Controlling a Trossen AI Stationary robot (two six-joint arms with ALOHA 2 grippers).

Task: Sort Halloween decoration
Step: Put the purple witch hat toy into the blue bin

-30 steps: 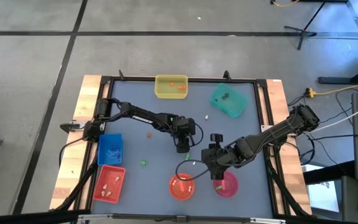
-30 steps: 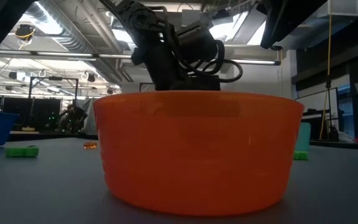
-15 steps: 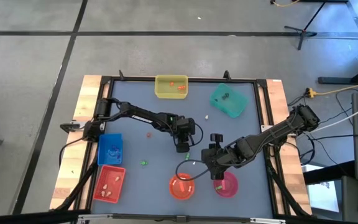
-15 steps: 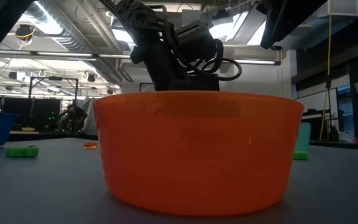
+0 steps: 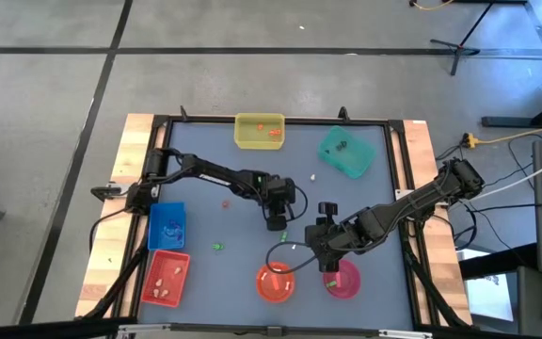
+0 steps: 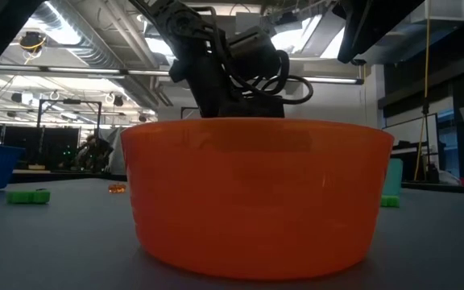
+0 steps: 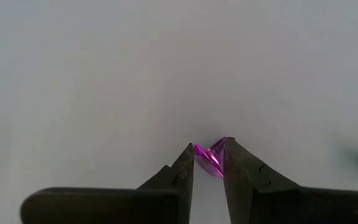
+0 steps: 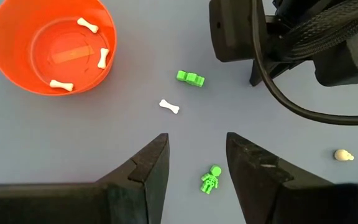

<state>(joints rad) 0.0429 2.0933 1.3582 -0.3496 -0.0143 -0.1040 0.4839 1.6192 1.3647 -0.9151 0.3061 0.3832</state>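
Note:
My left gripper [image 7: 209, 157] [image 5: 277, 224] stands near the table's middle, shut on a tiny magenta trinket [image 7: 211, 159]. My right gripper [image 8: 197, 158] [image 5: 325, 256] hangs open above the table, near the orange bowl [image 8: 51, 43] and touching nothing. Below its fingers lies a green skeleton [image 8: 211, 179]. Farther off lie a white bone [image 8: 169, 106], a green trinket [image 8: 191, 78] and a beige skull [image 8: 344, 155]. Three white bones lie in the orange bowl. In the low view the orange bowl [image 6: 256, 193] hides my left gripper's fingertips. My left gripper pinches the magenta trinket [image 7: 207, 155] between its two fingertips, only at their free ends. The fingers slant steeply down from above. The trinket sits tilted between the tips, right at the table top; I cannot tell whether it still rests on it.
A yellow tray [image 5: 259, 131] and a teal tray [image 5: 346, 151] stand at the far edge. A blue tray [image 5: 167, 226] and a red tray [image 5: 166, 279] stand at the left, and a pink bowl [image 5: 346, 282] is beside the orange bowl [image 5: 274, 283]. Loose trinkets: orange [image 5: 224, 202], green [image 5: 217, 247], white [image 5: 312, 177].

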